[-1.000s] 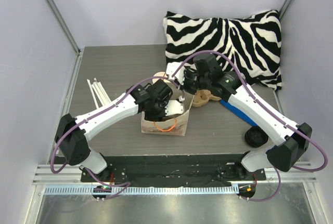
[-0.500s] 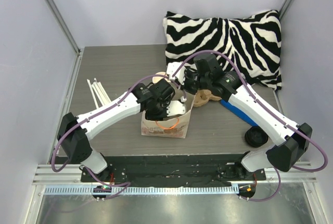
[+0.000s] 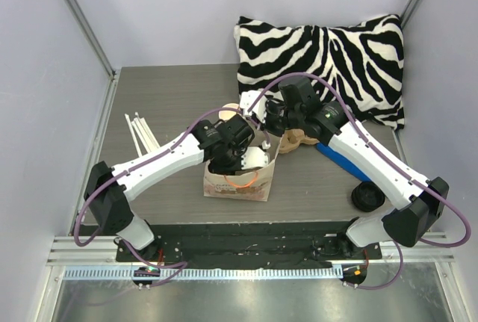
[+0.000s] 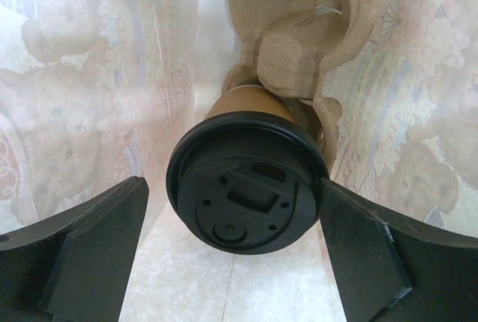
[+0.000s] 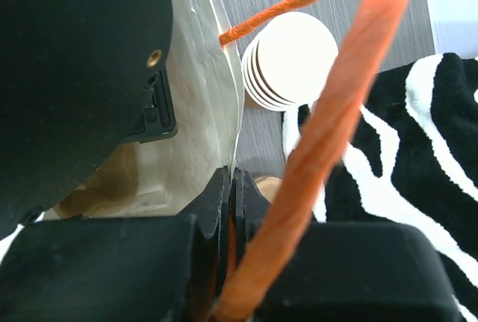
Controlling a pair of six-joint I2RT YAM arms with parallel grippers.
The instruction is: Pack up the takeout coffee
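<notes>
Since a second ago my left wrist is sitting a little further right over the mouth of the paper bag (image 3: 235, 184), and the bag's near left corner is lying slightly nearer the arm bases than it was. My left gripper (image 4: 230, 181) is reaching down inside the bag, with printed paper walls rising on both sides of it. The takeout coffee (image 4: 250, 202) is sitting inside the bag directly between my left fingers, its black lid facing my wrist camera and its brown body running away from it toward the bag's bottom. Those fingers are standing apart: the left one is showing a clear gap to the lid, while the right one is touching or just beside the lid's rim, so nothing is clamping the cup.

My right gripper (image 5: 230, 187) is pinching the bag's top edge, fingers pressed together on the paper. The orange handle (image 5: 328, 128) is looping up out of that pinch. Just past the bag's edge, the stack of cream cups (image 5: 287, 60) is standing on the table, next to the zebra pillow (image 3: 328, 53) at the far right.
</notes>
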